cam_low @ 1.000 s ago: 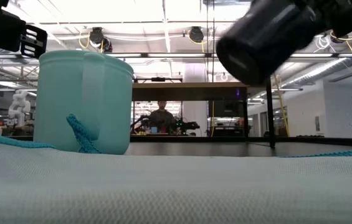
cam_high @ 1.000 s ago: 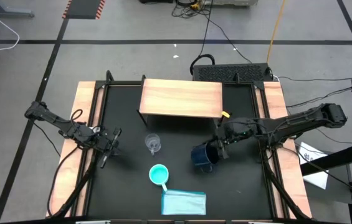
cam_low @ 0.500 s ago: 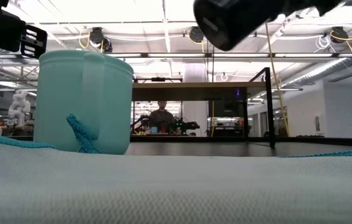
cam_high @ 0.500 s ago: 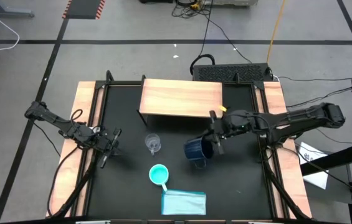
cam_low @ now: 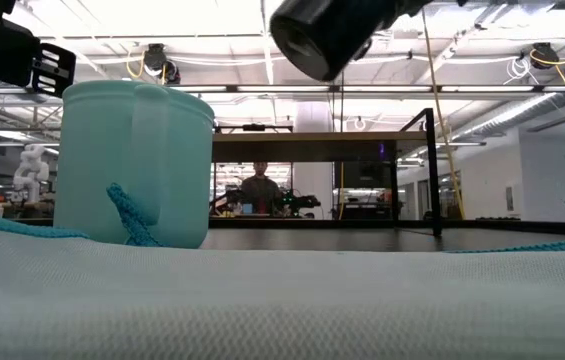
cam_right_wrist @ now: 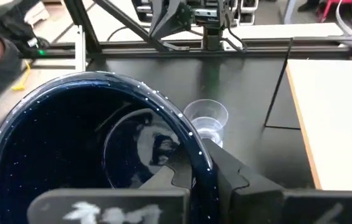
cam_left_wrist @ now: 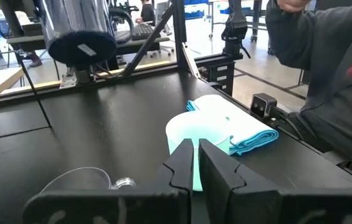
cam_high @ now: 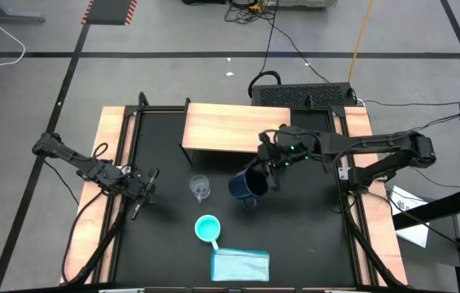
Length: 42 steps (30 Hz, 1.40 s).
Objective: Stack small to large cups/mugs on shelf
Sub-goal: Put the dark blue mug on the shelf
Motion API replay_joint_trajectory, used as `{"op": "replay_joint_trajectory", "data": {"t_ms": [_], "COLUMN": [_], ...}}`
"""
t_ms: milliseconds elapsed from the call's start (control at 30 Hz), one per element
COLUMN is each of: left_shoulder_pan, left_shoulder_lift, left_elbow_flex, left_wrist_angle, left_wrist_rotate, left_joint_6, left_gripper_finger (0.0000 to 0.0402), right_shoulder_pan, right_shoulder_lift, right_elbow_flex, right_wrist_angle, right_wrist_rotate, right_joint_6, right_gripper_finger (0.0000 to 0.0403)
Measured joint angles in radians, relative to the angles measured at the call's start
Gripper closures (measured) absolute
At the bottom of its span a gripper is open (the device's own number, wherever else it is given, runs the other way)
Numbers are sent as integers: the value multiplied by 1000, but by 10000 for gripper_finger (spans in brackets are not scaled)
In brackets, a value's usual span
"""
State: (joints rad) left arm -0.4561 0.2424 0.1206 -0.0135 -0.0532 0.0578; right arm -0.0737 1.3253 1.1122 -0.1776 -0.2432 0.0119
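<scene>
High view: glass cup [cam_high: 200, 189] beside turquoise mug [cam_high: 207, 229].

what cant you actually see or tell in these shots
- Navy mug, low view: top cut off by the frame edge, so the right gripper clamping its rim is unseen there.
- Glass cup, left wrist view: its base is hidden behind the left gripper.
- Turquoise mug, low view: base hidden by the blue cloth.
- Shelf, high view: underside hidden by its own top.
</scene>
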Motion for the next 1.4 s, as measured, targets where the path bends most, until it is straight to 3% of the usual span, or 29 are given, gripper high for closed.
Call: {"op": "replay_joint_trajectory", "data": {"t_ms": [467, 1033, 1400], "left_shoulder_pan": [0, 0, 0], "left_shoulder_lift": [0, 0, 0], "left_elbow_flex": [0, 0, 0], "left_wrist_angle": [-68, -62, -66], "left_wrist_rotate": [0, 0, 0], "left_joint_6": [10, 16, 17], "left_gripper_finger": [373, 373, 373], "right_shoulder_pan": [-72, -212, -263], "right_shoulder_lift": [165, 394, 497], "right_elbow_flex": [262, 705, 821], "right_wrist_angle": [-263, -635, -754], "right_wrist_rotate": [-48, -46, 28], "right_joint_6": [5, -76, -137], "right_gripper_finger": [394, 394, 394]}}
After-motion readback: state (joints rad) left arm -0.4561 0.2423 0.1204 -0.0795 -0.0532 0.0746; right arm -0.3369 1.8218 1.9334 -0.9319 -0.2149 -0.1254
